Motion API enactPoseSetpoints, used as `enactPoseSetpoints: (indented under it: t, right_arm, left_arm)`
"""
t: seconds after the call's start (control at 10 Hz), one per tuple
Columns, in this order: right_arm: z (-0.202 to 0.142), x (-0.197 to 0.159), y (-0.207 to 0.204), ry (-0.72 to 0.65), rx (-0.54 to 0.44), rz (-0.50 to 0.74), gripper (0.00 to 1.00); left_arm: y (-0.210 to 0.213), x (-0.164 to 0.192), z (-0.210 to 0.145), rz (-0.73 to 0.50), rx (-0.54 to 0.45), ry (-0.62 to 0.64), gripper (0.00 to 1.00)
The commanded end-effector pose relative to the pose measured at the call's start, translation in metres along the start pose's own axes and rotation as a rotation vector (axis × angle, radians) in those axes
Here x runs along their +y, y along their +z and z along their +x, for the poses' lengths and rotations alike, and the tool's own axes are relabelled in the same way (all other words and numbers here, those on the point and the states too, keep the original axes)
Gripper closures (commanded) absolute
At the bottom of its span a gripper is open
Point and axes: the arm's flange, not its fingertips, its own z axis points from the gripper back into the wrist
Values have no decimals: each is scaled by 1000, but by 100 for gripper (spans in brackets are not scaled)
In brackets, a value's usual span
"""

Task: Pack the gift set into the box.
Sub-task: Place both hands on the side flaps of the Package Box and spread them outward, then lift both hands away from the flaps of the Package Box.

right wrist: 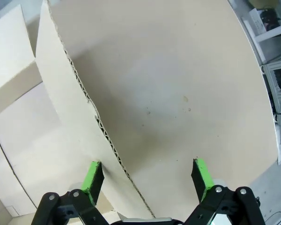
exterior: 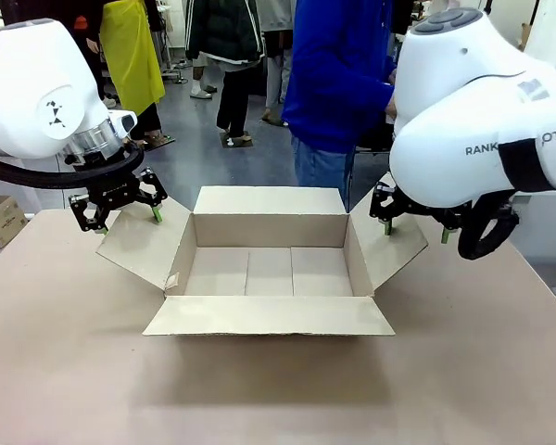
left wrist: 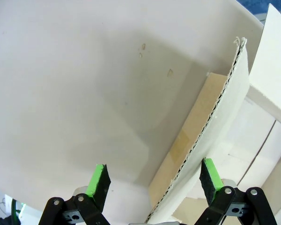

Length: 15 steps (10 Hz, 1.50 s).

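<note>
Tabletop (exterior: 259, 399) comes first, and at its middle stands the brown cardboard carton (exterior: 269, 269) with all four flaps spread. The left gripper (exterior: 128, 221) hangs wide open astride the left flap (exterior: 144, 243), gripping nothing, as does the right gripper (exterior: 415, 232) astride the right flap (exterior: 389, 246). Beyond stands a person (exterior: 338, 74) in blue.

Robotics lab or test hall, not a home. 2 white robot arms (exterior: 473, 120) at a bare brown table (exterior: 74, 371). Past the left gripper (exterior: 128, 221): grey hard floor (exterior: 181, 139) w/ several ppl (exterior: 224, 56) standing, small printed carton (exterior: 0, 218) on it, outboard. Metal shelf racks (right wrist: 270, 28) beyond the right gripper (right wrist: 146, 168).
</note>
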Motion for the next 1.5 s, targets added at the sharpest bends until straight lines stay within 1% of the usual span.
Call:
enactPoseSetpoints:
  t: [0.0, 1.4]
  right_arm:
    - [8, 1, -1, -8, -18, -23, 0]
    - [8, 1, -1, -8, -18, -23, 0]
  left_arm:
    - [2, 0, -1, 12, -12, 13, 0]
    - [2, 0, -1, 12, -12, 13, 0]
